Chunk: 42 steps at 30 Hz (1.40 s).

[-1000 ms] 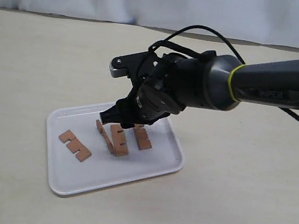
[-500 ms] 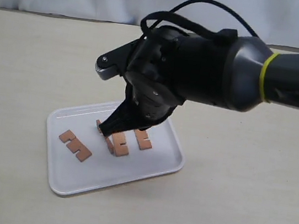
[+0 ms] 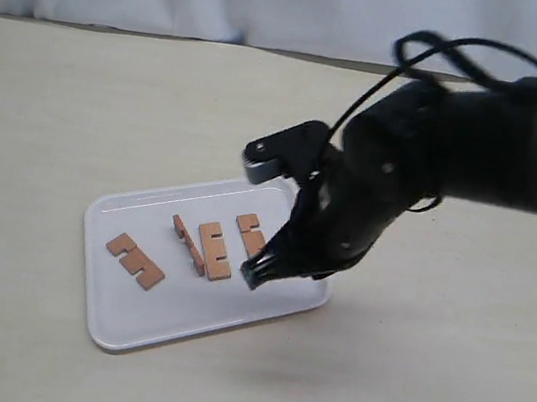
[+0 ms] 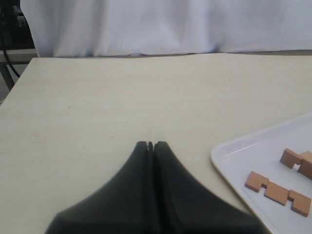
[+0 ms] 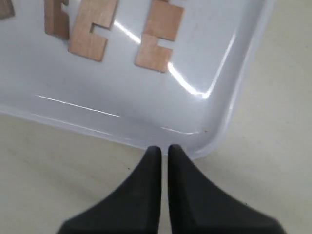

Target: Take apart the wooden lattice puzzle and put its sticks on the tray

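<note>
White plastic tray [image 3: 163, 311] rests on the beige table [image 3: 61, 112] and carries all 4 sticks, separated from one another.

1. Far-left stick [image 3: 135, 260]: lies flat, alone, apart from the other 3.
2. Tilted stick [image 3: 186, 241]: stands on its edge, just beside the middle stick [image 3: 213, 250], which lies flat.
3. Right stick [image 3: 249, 233]: lies flat, with one end hidden behind the right claw [image 3: 253, 277] in the exterior view.

Right claw: both fingers pressed together with only a hairline slit between them, nothing pinched. The right wrist view places its tips at the tray's rim near a rounded corner, close to the right stick but clear of it.

Left claw [image 4: 151, 145]: fingers pressed together, empty, over bare table, apart from the tray's corner.
</note>
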### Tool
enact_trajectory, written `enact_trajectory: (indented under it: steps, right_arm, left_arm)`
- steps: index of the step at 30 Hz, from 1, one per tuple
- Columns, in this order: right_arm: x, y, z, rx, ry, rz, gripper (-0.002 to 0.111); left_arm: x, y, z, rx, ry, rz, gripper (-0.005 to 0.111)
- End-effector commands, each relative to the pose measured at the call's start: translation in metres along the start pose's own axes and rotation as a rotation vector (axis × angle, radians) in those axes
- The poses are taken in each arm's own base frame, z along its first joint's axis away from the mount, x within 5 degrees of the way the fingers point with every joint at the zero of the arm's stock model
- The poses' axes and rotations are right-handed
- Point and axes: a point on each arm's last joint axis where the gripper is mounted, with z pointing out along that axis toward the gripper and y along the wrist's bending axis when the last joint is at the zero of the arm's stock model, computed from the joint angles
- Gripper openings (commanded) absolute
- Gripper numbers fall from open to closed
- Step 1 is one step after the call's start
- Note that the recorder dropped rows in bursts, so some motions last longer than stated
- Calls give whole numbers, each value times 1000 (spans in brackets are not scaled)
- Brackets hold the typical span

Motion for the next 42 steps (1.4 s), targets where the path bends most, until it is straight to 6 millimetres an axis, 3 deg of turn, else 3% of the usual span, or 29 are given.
enact_trajectory:
  steps: [1,8,13,23,28,32,42]
  right_arm:
    - [12,-48,-35,-80,-56,142,4]
    - [67,-127,-82,52,-134,431,4]
    - [110,-148,-105,168,-231,558,4]
    - [169,-112,-125,237,-573,574,4]
    - [214,-82,-154,308,-955,543,4]
    - [243,-63,-165,361,-1223,494,4]
    - [268,-44,-181,337,-1420,404,4]
  left_arm:
    - [0,0,0,1,-9,-1,0]
    - [0,0,0,1,-9,-1,0]
    - [0,0,0,1,-9,-1,0]
    - [0,0,0,0,-7,-1,0]
    - [0,0,0,0,-7,-1,0]
    - [0,0,0,0,-7,-1,0]
    - [0,0,0,0,-7,-1,0]
